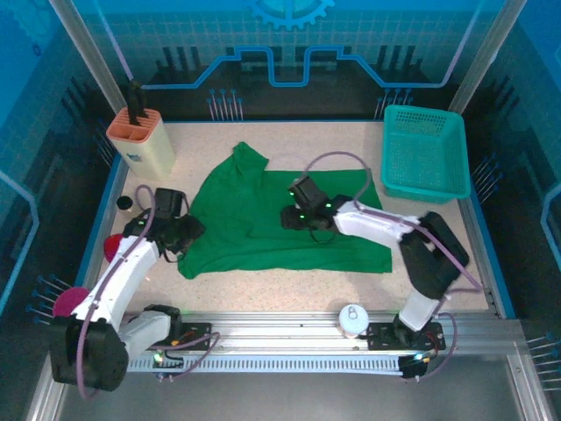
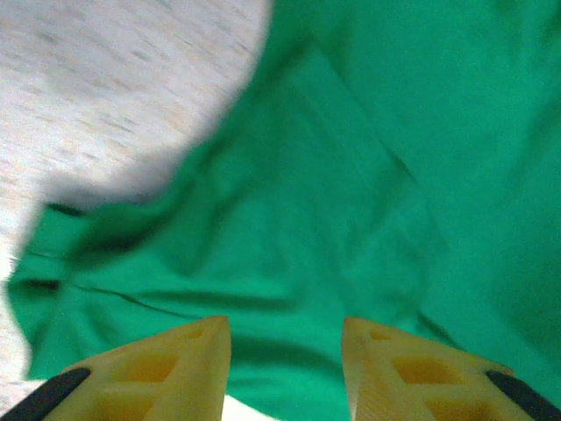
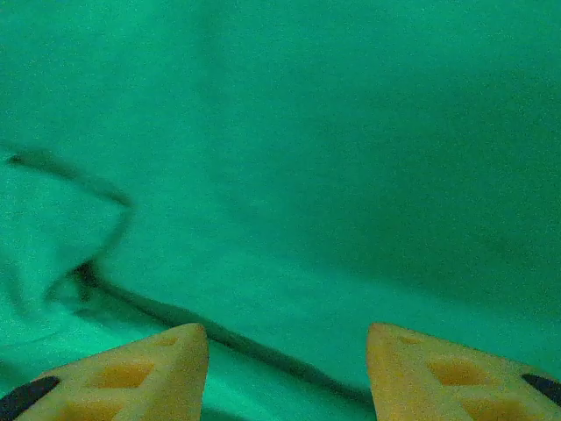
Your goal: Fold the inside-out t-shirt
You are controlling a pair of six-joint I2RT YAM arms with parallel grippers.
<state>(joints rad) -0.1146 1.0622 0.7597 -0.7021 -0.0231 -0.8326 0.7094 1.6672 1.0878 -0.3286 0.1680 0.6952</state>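
Hanging spread over the t-shirt [image 1: 254,219], left tool [image 2: 285,329] and right tool [image 3: 287,333] share a speckled table [image 1: 429,237] within blue walls [image 1: 175,35].

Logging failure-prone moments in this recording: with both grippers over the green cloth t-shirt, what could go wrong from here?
The plain green cloth t-shirt lies rumpled, not flat, so any fold may come out uneven. The left gripper is open at its creased left edge, where layers seem to overlap; it could pinch several or slip off. The right gripper is open over mid-cloth beside a ridge, and closing there may bunch the fabric.
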